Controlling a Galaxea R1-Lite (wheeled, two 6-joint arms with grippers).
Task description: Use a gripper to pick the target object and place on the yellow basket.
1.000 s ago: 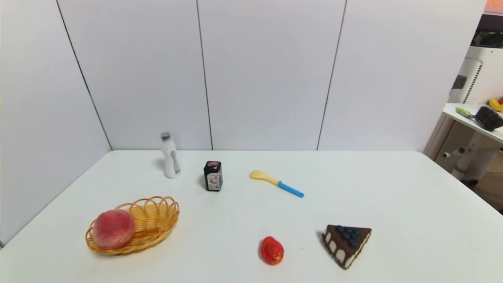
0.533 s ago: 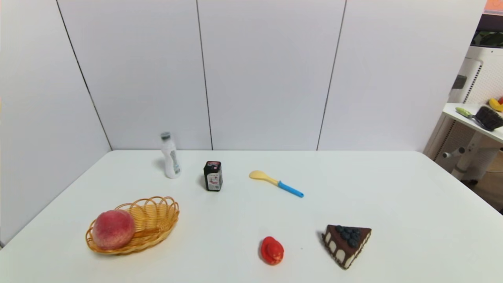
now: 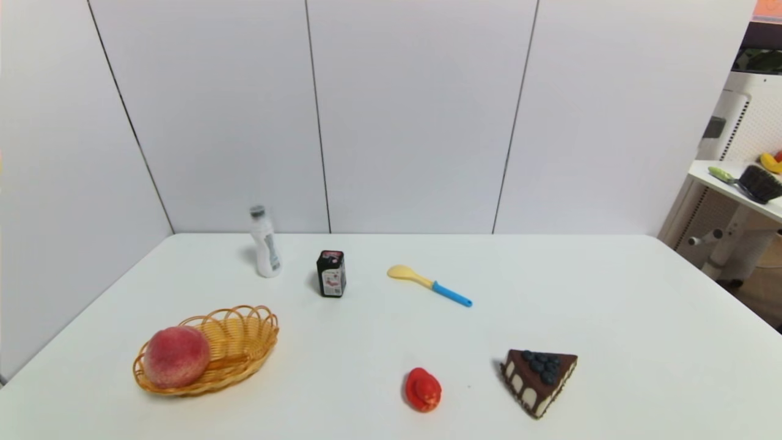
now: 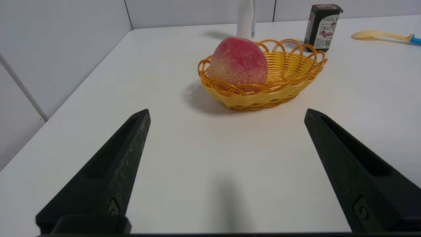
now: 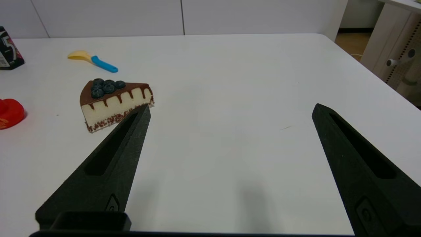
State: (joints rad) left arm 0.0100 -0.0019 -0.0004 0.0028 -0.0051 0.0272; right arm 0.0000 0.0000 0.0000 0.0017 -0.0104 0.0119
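The pinkish-red peach (image 3: 176, 355) lies inside the yellow basket (image 3: 244, 342), at its near end, on the table's left side. In the left wrist view the peach (image 4: 238, 64) rests against the basket (image 4: 289, 75) rim. My left gripper (image 4: 227, 113) is open with nothing between its fingers, drawn back above bare table short of the basket. My right gripper (image 5: 230, 110) is also open and empty, over bare table beside the cake slice. Neither gripper shows in the head view.
A white bottle (image 3: 265, 242), a black carton (image 3: 331, 274) and a yellow-and-blue spoon (image 3: 429, 284) stand behind the basket. A red toy (image 3: 423, 388) and a chocolate cake slice (image 3: 539, 380) lie near the front. A side table (image 3: 736, 189) stands off to the right.
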